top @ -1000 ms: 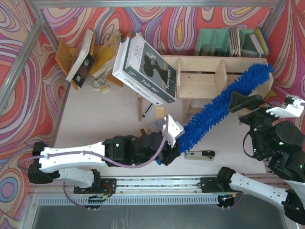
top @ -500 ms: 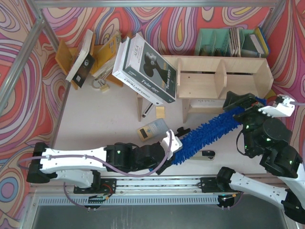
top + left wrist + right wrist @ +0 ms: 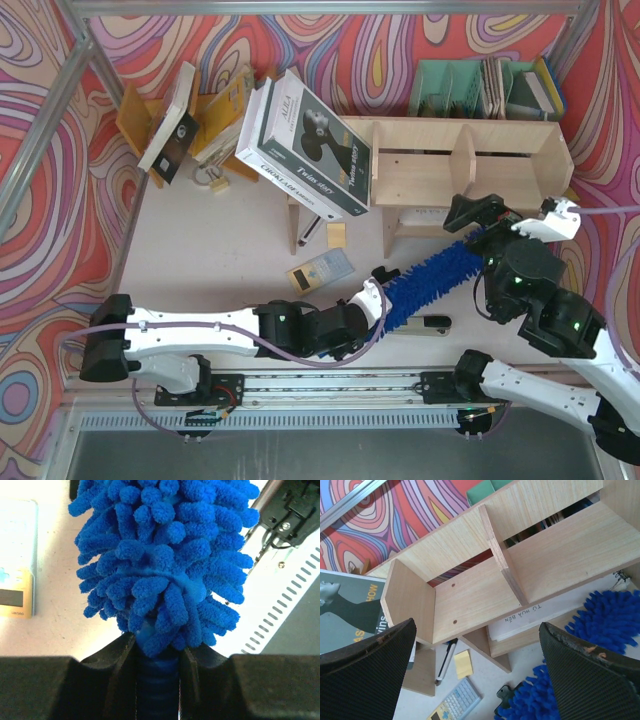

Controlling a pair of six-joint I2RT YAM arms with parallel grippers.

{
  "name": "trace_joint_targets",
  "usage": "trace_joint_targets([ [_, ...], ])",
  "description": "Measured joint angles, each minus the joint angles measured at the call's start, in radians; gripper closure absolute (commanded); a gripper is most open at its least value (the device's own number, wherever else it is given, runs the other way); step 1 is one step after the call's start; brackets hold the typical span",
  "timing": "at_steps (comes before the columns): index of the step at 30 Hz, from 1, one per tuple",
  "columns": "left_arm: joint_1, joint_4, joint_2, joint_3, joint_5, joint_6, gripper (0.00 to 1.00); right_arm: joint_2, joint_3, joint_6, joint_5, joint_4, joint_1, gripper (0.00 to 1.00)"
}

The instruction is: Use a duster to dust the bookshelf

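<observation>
The light plywood bookshelf (image 3: 460,150) stands at the back right and fills the right wrist view (image 3: 470,585). The blue fluffy duster (image 3: 430,275) lies low in front of the bookshelf's legs, slanting from near centre up to the right. My left gripper (image 3: 372,302) is shut on the duster's blue handle; in the left wrist view (image 3: 157,655) the strands (image 3: 165,565) bulge just beyond the jaws. My right gripper (image 3: 512,216) is wide open and empty above the duster's far end, facing the shelf (image 3: 477,625). Duster strands (image 3: 610,620) show at its lower right.
A large book (image 3: 310,140) leans on the shelf's left end. A green file organizer (image 3: 490,88) stands behind the shelf, an orange book stand (image 3: 190,110) at back left. A calculator (image 3: 320,270), yellow note (image 3: 335,235), pen (image 3: 312,228) and a black tool (image 3: 420,325) lie nearby.
The duster's far end dropped from the shelf's right top corner to the table in front of the shelf. My right arm moved left with it. My left gripper moved lower.
</observation>
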Motion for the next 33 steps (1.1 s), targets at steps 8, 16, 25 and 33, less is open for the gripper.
trace_joint_targets([
  [8, 0.014, 0.009, 0.01, -0.013, -0.082, -0.059, 1.0, 0.015, -0.036, 0.03, -0.003, 0.0, 0.0, 0.01],
  [16, 0.056, 0.008, 0.074, -0.007, -0.135, -0.123, 1.0, 0.023, -0.049, 0.044, -0.011, 0.0, 0.0, 0.01],
  [25, 0.061, 0.046, 0.075, 0.023, -0.186, -0.145, 1.0, -0.016, -0.082, 0.055, -0.01, -0.009, 0.0, 0.01],
  [33, 0.064, 0.079, 0.153, 0.121, -0.149, -0.089, 1.0, -0.038, -0.087, 0.061, -0.009, -0.019, 0.0, 0.01],
])
